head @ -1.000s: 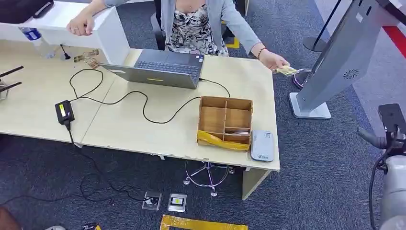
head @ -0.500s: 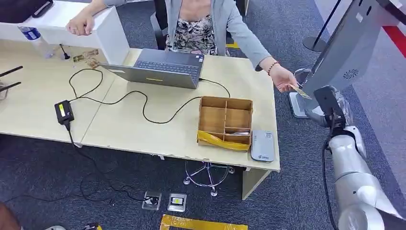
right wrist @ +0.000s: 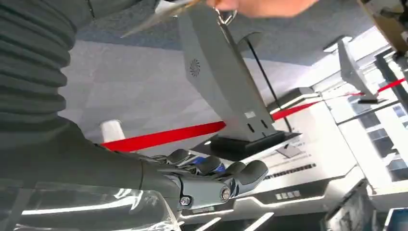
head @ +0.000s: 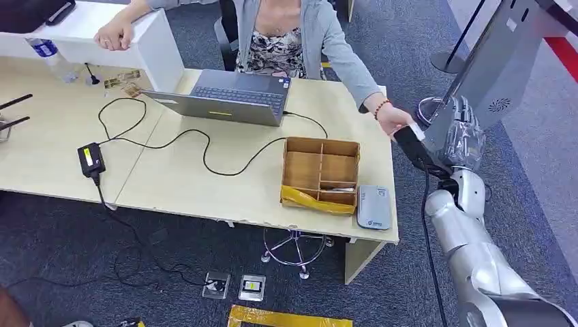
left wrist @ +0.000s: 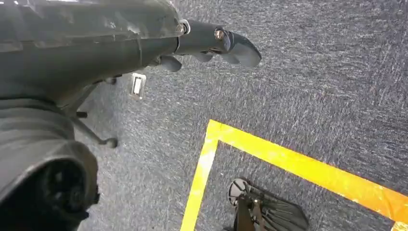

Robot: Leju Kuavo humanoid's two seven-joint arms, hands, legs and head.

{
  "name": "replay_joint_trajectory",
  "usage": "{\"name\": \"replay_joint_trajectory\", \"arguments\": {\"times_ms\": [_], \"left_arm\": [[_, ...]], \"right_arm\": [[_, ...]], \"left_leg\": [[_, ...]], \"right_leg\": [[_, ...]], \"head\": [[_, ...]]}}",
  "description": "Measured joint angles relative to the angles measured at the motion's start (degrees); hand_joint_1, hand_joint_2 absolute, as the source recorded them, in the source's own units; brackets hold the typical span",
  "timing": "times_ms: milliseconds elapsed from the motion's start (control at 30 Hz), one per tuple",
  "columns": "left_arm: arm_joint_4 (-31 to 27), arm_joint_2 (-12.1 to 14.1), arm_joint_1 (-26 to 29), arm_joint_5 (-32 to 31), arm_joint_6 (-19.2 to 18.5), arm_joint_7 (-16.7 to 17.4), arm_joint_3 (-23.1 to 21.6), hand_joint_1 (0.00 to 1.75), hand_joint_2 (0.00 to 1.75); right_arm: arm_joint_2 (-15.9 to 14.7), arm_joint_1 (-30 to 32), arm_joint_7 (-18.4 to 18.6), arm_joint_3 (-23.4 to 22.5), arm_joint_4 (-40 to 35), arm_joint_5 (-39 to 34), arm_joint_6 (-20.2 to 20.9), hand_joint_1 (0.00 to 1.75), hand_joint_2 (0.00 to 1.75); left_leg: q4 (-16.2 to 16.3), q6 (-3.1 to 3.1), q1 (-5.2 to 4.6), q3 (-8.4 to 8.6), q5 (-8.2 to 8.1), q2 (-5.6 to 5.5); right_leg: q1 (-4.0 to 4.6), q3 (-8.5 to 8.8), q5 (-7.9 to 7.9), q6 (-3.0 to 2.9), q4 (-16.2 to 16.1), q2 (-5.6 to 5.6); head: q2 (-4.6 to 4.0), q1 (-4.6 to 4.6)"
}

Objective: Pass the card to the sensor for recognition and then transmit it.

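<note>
A person behind the desk stretches a hand (head: 394, 121) past the table's right end, holding the card (right wrist: 159, 13) edge-on by their fingertips (right wrist: 260, 6). My right hand (head: 465, 138) is raised just beyond that hand, in front of the grey kiosk. Its fingers (right wrist: 216, 178) are stretched out with nothing in them, a short way from the card. The grey card sensor (head: 373, 206) lies flat at the desk's front right corner. My left hand (left wrist: 216, 42) hangs over the carpet and holds nothing.
A wooden divided box (head: 320, 174) stands beside the sensor, with a laptop (head: 228, 95) and black cables behind it. The tilted grey kiosk (head: 491, 75) on its base stands right of the desk (head: 204, 184). Yellow floor tape (left wrist: 269, 154) crosses the carpet.
My right arm rose from the lower right edge to the desk's right end. The person's hand with the card swung forward and down toward it.
</note>
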Motion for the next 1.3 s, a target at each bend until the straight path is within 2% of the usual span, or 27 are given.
{"name": "replay_joint_trajectory", "arguments": {"times_ms": [400, 433, 767, 1067, 1300], "left_arm": [[0.0, 0.5, -0.1, -1.4, -1.6, -0.6, -1.0, 0.00, 0.00], [0.0, 0.5, -0.1, -1.5, -1.7, -0.6, -1.2, 0.00, 0.00], [0.0, 0.5, -0.2, -1.9, -2.4, -1.6, -2.0, 0.00, 0.00], [0.0, 1.6, -0.2, -2.0, -2.0, 0.4, -2.4, 0.00, 0.00], [0.0, 1.7, -0.3, -2.7, -2.4, 0.3, -3.0, 0.00, 0.00]], "right_arm": [[-0.2, 1.1, 1.8, 3.8, -0.8, -3.8, 3.2, 0.00, 1.75], [-0.4, 1.1, 1.8, 4.4, -0.9, -4.0, 3.3, 1.75, 1.75], [-1.8, 1.8, 3.1, 5.9, -2.5, -7.7, 4.0, 1.75, 1.75], [-2.3, 2.2, 2.8, 6.0, -4.6, -12.1, 5.3, 1.75, 1.75], [-3.2, 2.3, 2.8, 6.0, -5.9, -15.8, 6.0, 1.75, 1.75]], "left_leg": [[0.0, -0.03, 0.00, -0.03, -0.03, 0.06], [0.0, -0.03, 0.00, -0.02, -0.03, 0.06], [0.0, -0.04, 0.00, -0.01, -0.04, 0.12], [0.0, -0.05, 0.00, 0.00, -0.05, 0.13], [0.0, -0.05, 0.00, 0.00, -0.05, 0.13]], "right_leg": [[-0.01, -0.07, 0.00, 0.00, 0.0, 0.08], [0.00, -0.08, 0.00, 0.00, 0.0, 0.08], [0.00, -0.08, 0.00, 0.00, 0.0, 0.19], [0.00, -0.10, 0.00, 0.00, 0.0, 0.20], [-0.01, -0.10, 0.00, 0.00, 0.0, 0.20]], "head": [[0.00, 0.00], [0.00, 0.00], [0.00, 0.00], [0.00, 0.00], [0.00, -0.02]]}}
